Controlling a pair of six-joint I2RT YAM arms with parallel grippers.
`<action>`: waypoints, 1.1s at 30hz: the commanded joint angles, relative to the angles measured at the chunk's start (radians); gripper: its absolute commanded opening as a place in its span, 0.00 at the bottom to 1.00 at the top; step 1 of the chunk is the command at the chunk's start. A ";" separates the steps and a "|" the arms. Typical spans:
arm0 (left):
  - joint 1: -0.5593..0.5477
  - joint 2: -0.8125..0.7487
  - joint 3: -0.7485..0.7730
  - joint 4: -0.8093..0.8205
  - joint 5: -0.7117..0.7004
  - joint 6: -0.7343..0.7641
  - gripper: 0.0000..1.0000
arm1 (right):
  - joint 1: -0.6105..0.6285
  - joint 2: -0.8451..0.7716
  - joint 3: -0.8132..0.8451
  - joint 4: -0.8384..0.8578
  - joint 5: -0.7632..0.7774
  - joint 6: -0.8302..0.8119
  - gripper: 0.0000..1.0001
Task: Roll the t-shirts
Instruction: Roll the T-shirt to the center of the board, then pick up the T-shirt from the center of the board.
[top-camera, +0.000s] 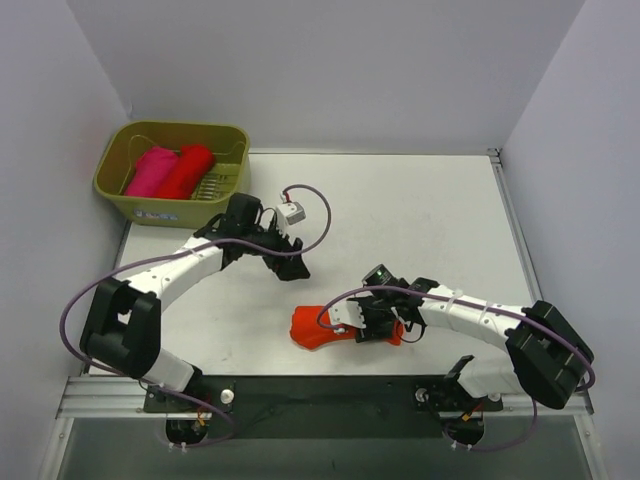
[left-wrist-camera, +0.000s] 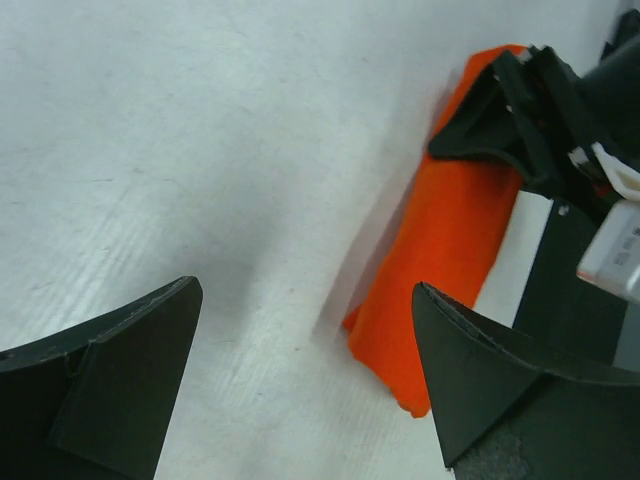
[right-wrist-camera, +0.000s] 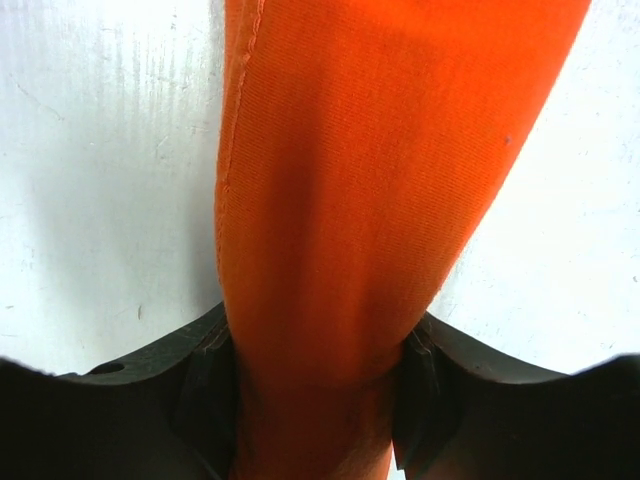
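Note:
An orange-red t-shirt (top-camera: 315, 328), rolled into a short bundle, lies on the white table near the front edge. My right gripper (top-camera: 372, 325) is shut on its right end. In the right wrist view the cloth (right-wrist-camera: 370, 180) fills the gap between both fingers of the right gripper (right-wrist-camera: 315, 350). My left gripper (top-camera: 290, 262) hangs open a little behind and left of the roll, holding nothing. The left wrist view has the left gripper (left-wrist-camera: 306, 290) over bare table, with the roll (left-wrist-camera: 445, 240) to its right. A magenta t-shirt (top-camera: 150, 172) and a deeper red t-shirt (top-camera: 188, 172) lie rolled in the basket.
An olive-green plastic basket (top-camera: 108, 182) stands at the back left corner against the wall. White walls close in the table on the left, back and right. The black front rail (top-camera: 320, 390) carries both arm bases.

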 joint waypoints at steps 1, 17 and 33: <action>-0.063 -0.044 -0.116 0.190 0.117 -0.031 0.97 | -0.003 0.045 -0.047 -0.011 0.081 -0.026 0.49; -0.348 -0.008 -0.455 0.888 0.003 -0.066 0.97 | -0.032 0.040 -0.035 0.009 0.043 0.028 0.52; -0.481 0.081 -0.480 0.916 -0.158 0.204 0.97 | -0.032 0.032 -0.041 0.007 0.033 0.042 0.51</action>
